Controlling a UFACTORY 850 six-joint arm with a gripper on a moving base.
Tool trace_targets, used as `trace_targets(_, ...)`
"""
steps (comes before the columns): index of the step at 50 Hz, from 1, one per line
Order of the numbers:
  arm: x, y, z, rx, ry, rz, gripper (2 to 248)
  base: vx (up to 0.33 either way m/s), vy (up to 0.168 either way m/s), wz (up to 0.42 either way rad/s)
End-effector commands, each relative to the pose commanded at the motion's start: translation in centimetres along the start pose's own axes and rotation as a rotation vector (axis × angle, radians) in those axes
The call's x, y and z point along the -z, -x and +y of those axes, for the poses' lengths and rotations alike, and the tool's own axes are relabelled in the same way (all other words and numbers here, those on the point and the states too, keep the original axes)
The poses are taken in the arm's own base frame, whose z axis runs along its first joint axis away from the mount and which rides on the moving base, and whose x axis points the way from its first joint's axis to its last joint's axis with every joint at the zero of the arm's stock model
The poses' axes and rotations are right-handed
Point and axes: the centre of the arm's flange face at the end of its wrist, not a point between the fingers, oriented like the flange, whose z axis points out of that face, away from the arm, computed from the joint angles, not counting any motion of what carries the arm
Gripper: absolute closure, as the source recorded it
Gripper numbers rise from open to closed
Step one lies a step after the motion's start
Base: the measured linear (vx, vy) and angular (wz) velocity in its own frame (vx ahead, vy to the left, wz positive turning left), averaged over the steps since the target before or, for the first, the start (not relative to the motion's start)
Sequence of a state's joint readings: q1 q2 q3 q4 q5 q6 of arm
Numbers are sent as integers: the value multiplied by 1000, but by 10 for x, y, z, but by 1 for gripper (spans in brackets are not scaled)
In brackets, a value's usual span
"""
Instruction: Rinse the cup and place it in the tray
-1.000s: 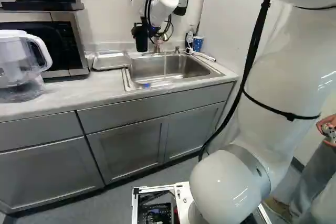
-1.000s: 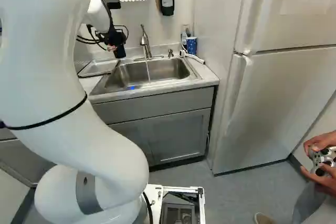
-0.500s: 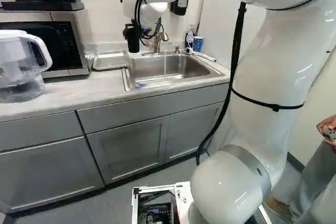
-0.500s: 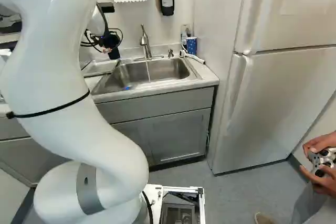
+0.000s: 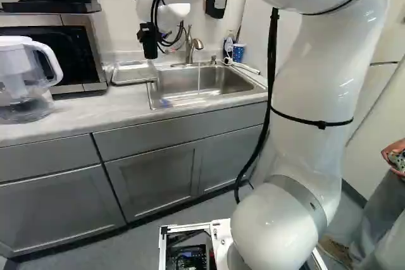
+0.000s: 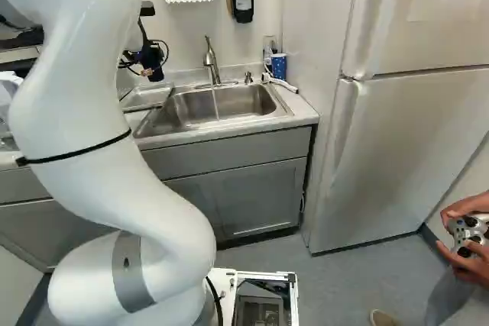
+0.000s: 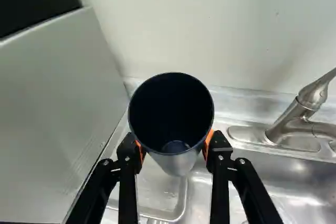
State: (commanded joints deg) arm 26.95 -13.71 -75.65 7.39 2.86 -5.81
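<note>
"What's my claw (image 6: pixel 150 60) doing?"

"I have it closed on the cup (image 7: pixel 170 111), an orange pad (image 7: pixel 209 142) against either side. I'm looking straight into the cup's dark mouth from the wrist."

"And where does that put the cup?"

"In the air, near the wall. From the wrist I see the metal tray (image 7: pixel 155 190) and the edge of the sink (image 5: pixel 209 83) beyond it, so it isn't down on anything."

"Where's the tray on my bench (image 5: pixel 88 113)?"

"Between the microwave (image 5: pixel 76 49) and the sink. I've got the faucet (image 7: pixel 294 124) off to one side of the cup, with a thin stream of water (image 5: pixel 199 79) falling into the basin, apart from the cup."

"Anything else near the sink?"

"I can see a blue patterned cup (image 6: pixel 279 66) beside a bottle (image 6: pixel 268 51) at the back corner, and a clear pitcher (image 5: pixel 24 83) in front of the microwave."
</note>
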Motion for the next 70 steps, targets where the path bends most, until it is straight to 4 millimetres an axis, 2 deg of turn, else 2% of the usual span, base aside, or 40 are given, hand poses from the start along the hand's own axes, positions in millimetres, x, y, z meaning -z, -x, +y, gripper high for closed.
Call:
trace_targets(18, -20, -2, -25, 16, -35, -2, 127, 0, 0, 0)
trace_targets(70, -55, 48, -24, 19, -31, -102, 127, 0, 0, 0)
